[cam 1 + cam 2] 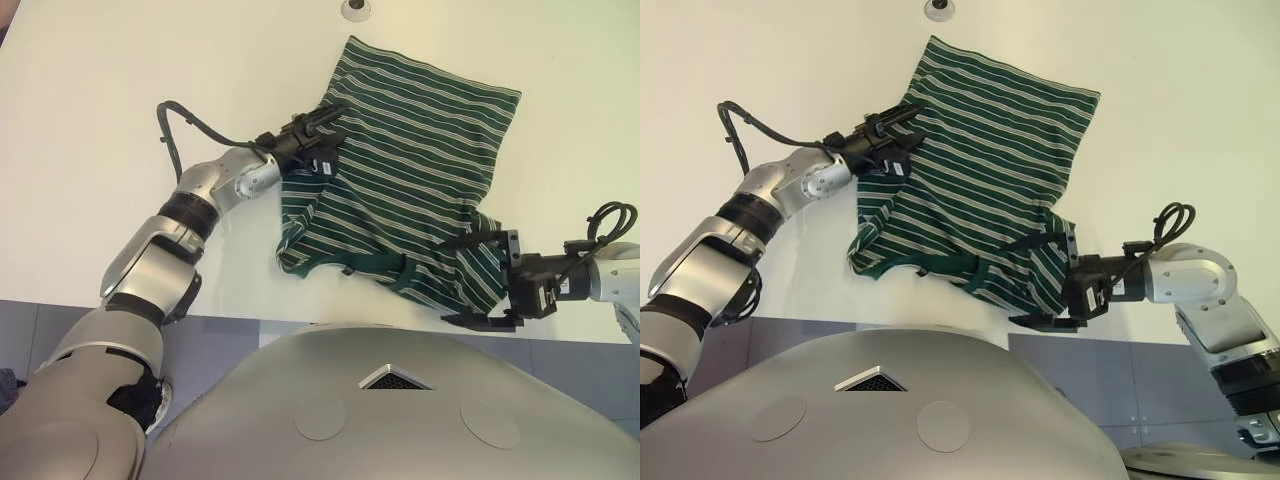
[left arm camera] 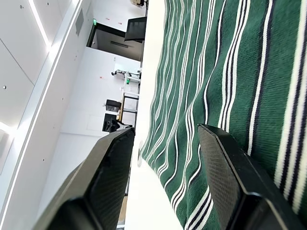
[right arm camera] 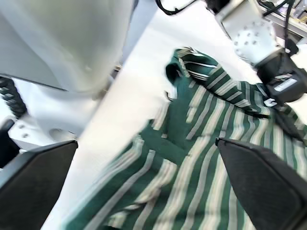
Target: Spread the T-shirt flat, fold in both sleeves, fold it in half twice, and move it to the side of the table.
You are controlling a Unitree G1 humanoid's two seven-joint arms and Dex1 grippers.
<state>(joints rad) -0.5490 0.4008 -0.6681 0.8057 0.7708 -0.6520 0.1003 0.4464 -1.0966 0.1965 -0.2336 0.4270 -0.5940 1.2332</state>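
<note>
A green T-shirt (image 1: 420, 170) with white stripes lies rumpled and partly folded on the white table (image 1: 90, 200), its collar end toward the near edge. My left gripper (image 1: 338, 125) is open at the shirt's left edge, just over the cloth; in the left wrist view its fingers (image 2: 110, 182) frame striped fabric (image 2: 230, 72). My right gripper (image 1: 445, 280) is open at the shirt's near right corner by the table edge, one finger above the cloth and one beyond its near edge. The right wrist view shows the shirt (image 3: 211, 139) lying between its spread fingers (image 3: 33, 177).
A small round fitting (image 1: 354, 9) is set into the table at the far side. The table's near edge (image 1: 250, 318) runs just below the shirt's collar end. Bare tabletop stretches to the left of the shirt and to its far right.
</note>
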